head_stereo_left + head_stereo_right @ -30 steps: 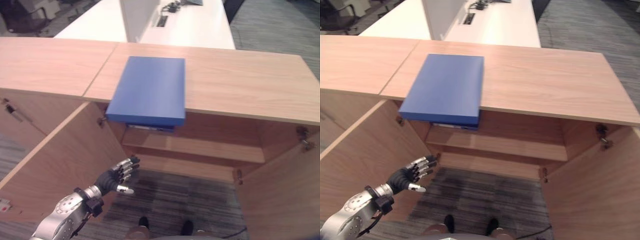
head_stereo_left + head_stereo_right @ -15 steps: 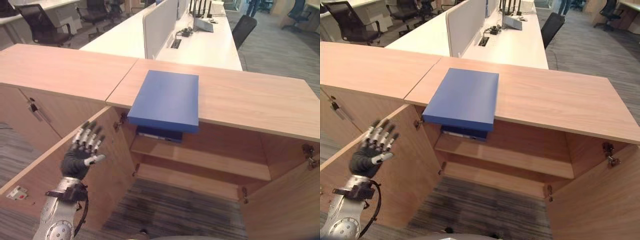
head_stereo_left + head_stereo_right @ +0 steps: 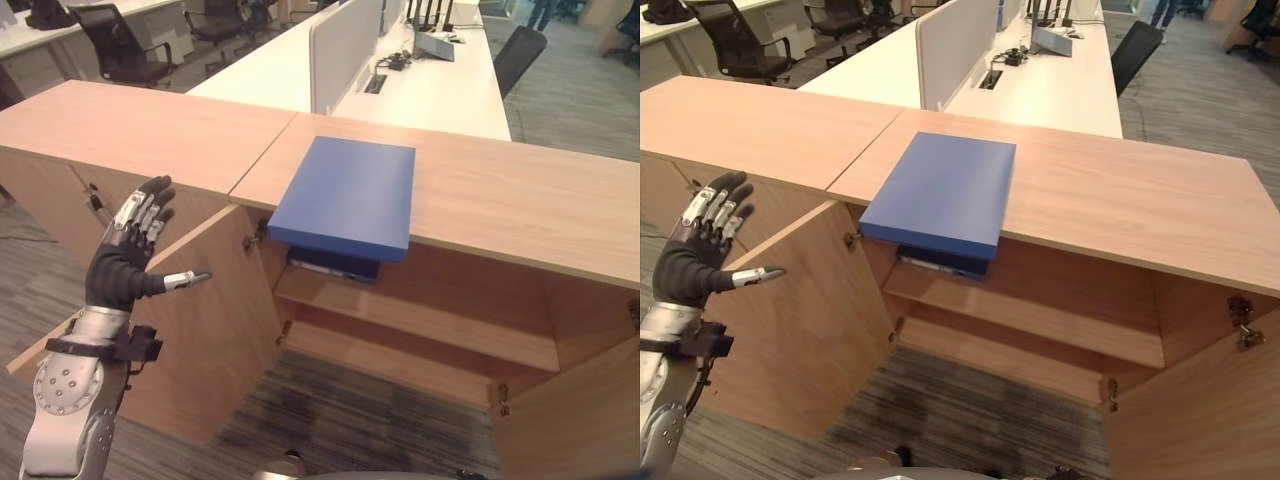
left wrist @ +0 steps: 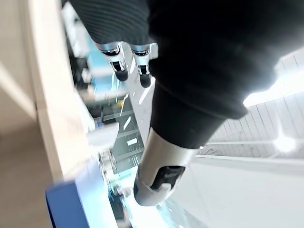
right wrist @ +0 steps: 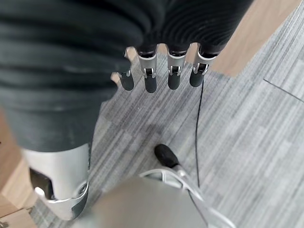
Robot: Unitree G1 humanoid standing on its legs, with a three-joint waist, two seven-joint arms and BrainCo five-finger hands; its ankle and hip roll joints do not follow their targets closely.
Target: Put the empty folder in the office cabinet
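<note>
The blue folder (image 3: pixel 345 195) lies flat on the wooden cabinet top (image 3: pixel 520 205), its near end sticking out past the front edge above the open compartment. My left hand (image 3: pixel 125 268) is raised well left of the folder, in front of the open left door (image 3: pixel 205 335). Its fingers are spread and straight and it holds nothing. The left wrist view shows that hand's thumb (image 4: pixel 159 173) and a corner of the folder (image 4: pixel 66 204). My right hand (image 5: pixel 150 76) hangs low with straight fingers over the carpet, empty.
Both cabinet doors stand open, the right door (image 3: pixel 590 400) at the lower right. Inside is a wooden shelf (image 3: pixel 430 320) with a dark blue binder (image 3: pixel 335 266) at its left end. White desks (image 3: pixel 420 80) and office chairs (image 3: pixel 115 45) stand behind. A closed cabinet (image 3: pixel 60 190) adjoins on the left.
My left hand has risen from low in front of the cabinet opening to chest height beside the left door, fingers still spread. The camera has tilted up. The folder has not moved.
</note>
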